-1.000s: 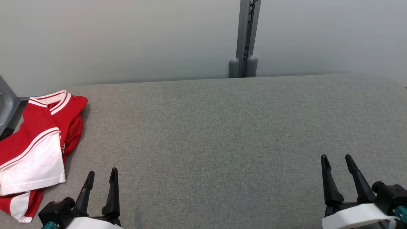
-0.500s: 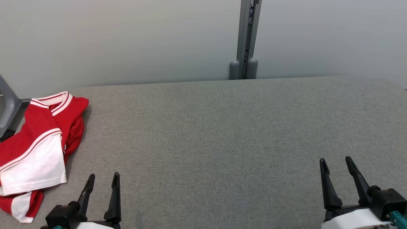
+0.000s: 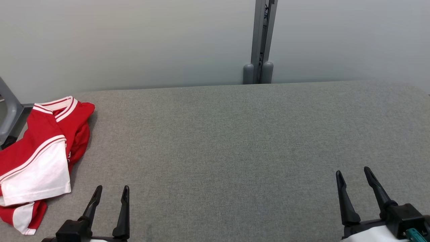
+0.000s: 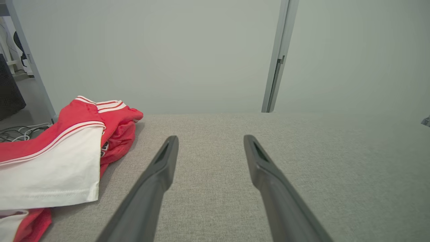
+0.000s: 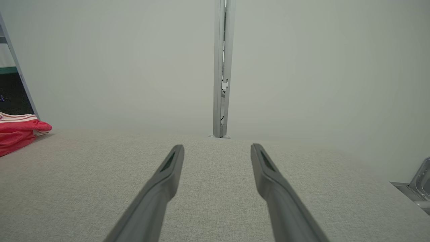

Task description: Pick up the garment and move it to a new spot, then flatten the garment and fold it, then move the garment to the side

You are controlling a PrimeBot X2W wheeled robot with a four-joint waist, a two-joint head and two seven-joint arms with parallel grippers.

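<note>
The garment [image 3: 37, 158], a red shirt with white panels and striped trim, lies crumpled at the far left of the grey fabric-topped desk [image 3: 235, 134]. Its lower-left part runs off the head view's edge, so its full outline cannot be made out. One white panel lies on top, with red folds bunched beneath and beside it (a bit of print shows in a fold, too small to read).

The left tool [image 3: 112, 187] points forward over the desk near the garment's right side but apart from it, fingers spread and holding nothing. Its body is cut off by the bottom edge. The right tool [image 3: 352, 170] sits well apart at the desk's right, likewise spread wide and empty.

Behind the desk stands a pale wall [image 3: 134, 43] split by a grey post [image 3: 260, 40]. In the left wrist view, cables [image 4: 16, 129] lie on the floor past the garment. In the right wrist view a grey metal piece [image 5: 418, 183] shows at the right edge, cut off and hard to identify.
</note>
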